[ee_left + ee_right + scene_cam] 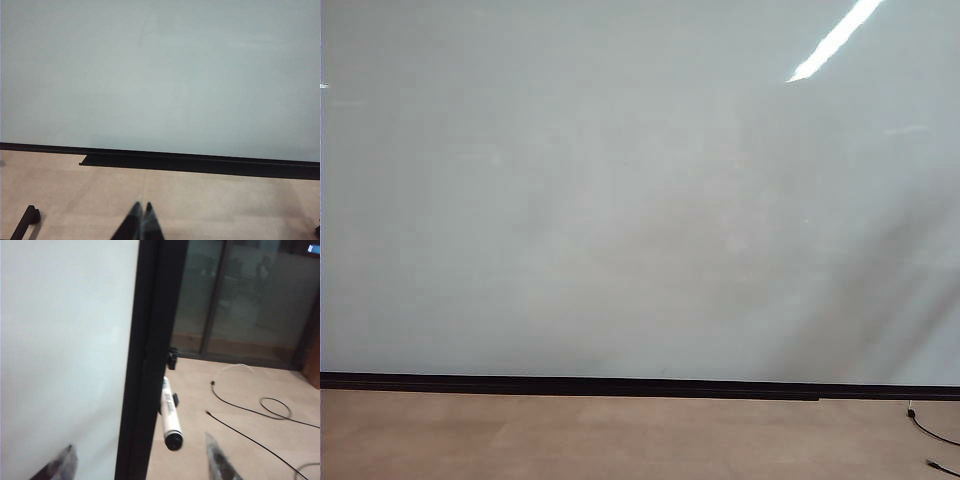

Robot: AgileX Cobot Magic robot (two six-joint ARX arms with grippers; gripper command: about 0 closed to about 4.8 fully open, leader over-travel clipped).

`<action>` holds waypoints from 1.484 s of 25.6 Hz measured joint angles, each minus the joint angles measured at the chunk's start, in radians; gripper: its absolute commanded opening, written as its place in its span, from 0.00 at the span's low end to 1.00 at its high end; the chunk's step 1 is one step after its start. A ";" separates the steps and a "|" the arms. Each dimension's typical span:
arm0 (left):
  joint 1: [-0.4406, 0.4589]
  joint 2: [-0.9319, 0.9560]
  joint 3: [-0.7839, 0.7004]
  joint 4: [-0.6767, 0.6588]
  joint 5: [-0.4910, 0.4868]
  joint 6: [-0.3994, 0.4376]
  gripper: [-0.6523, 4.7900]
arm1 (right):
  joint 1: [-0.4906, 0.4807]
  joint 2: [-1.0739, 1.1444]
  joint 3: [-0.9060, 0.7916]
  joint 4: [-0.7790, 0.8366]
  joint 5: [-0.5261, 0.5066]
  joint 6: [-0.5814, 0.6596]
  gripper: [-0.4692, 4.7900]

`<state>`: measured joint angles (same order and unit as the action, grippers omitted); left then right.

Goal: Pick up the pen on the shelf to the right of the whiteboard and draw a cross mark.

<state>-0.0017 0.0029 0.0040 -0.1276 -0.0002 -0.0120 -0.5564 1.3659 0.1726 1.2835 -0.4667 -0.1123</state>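
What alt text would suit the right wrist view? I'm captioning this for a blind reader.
The open right gripper faces the pen, a white marker with a black end held on a small mount at the black edge of the whiteboard; its two fingertips straddle that edge and the pen without touching it. Beyond lie a tan floor with loose black cables and dark glass doors.

Office: whiteboard (620, 200), glass partitions (240, 295), floor cables (250, 410).
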 measured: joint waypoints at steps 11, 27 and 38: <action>0.000 0.000 0.000 0.000 0.000 0.000 0.11 | 0.000 0.279 0.116 0.106 -0.063 0.010 0.69; 0.000 0.000 0.000 0.000 0.000 0.000 0.11 | 0.006 0.497 0.320 0.111 -0.138 0.008 0.69; 0.000 0.000 0.000 0.000 0.000 0.000 0.11 | 0.002 0.543 0.402 0.111 -0.163 0.046 0.69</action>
<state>-0.0017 0.0029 0.0040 -0.1276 -0.0002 -0.0120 -0.5541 1.9087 0.5751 1.3949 -0.6300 -0.0662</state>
